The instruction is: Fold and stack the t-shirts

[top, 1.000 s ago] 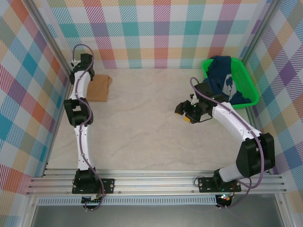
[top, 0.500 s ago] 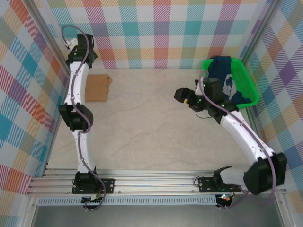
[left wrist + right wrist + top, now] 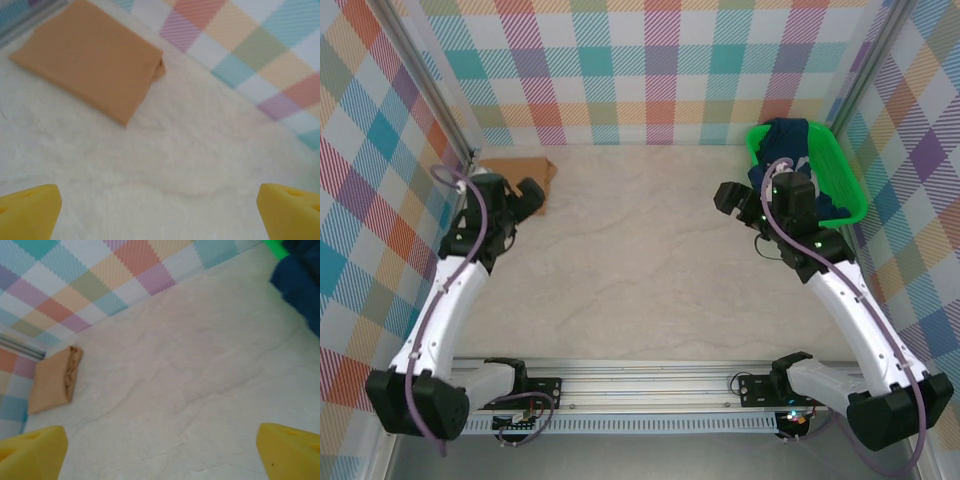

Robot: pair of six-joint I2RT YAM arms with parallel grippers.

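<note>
Two yellow fingertips (image 3: 27, 212) sit in the bottom corners of each wrist view. Both the left gripper (image 3: 160, 215) and the right gripper (image 3: 160, 455) are spread wide, holding and touching nothing above the pale table (image 3: 640, 270). Beyond the left gripper, in the upper left of its view, the folded tan-orange t-shirt (image 3: 90, 60) lies flat near the checked wall (image 3: 240, 45). At the upper right of the top view, the navy t-shirt (image 3: 785, 140) sits heaped in the green basket (image 3: 847, 170).
</note>
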